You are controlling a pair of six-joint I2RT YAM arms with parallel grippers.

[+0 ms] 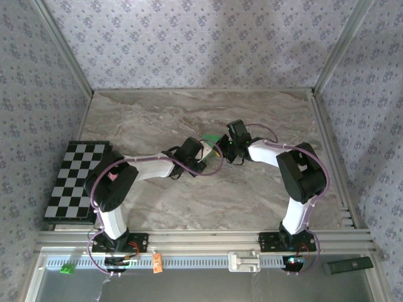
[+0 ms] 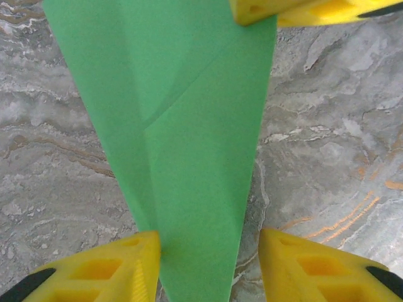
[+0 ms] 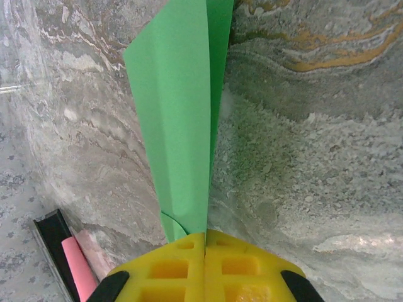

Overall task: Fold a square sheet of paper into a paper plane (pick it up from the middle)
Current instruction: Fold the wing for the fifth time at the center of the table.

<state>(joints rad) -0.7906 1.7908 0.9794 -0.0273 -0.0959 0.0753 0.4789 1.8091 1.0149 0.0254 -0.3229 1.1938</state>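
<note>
The square sheet of paper (image 1: pixel 211 137) is bright green and is folded into a slim pointed dart with a centre crease. It is held above the middle of the marble table. My right gripper (image 3: pixel 206 236) is shut on one end of the folded paper (image 3: pixel 179 113), which runs away from its fingers. My left gripper (image 2: pixel 210 264) straddles the narrow end of the paper (image 2: pixel 189 157). Its jaws are open: the left finger touches the paper's edge and the right finger stands clear of it. The right gripper's yellow fingers (image 2: pixel 302 9) show at the paper's far end. In the top view the left gripper (image 1: pixel 204 153) and right gripper (image 1: pixel 221 146) nearly meet.
A black-and-white checkered board (image 1: pixel 79 179) lies at the table's left edge. A tiny green cube (image 1: pixel 65 269) and a black bar (image 1: pixel 348 265) sit on the front rail. Patterned walls close in the back and both sides. Bare marble (image 1: pixel 189 113) lies behind the grippers.
</note>
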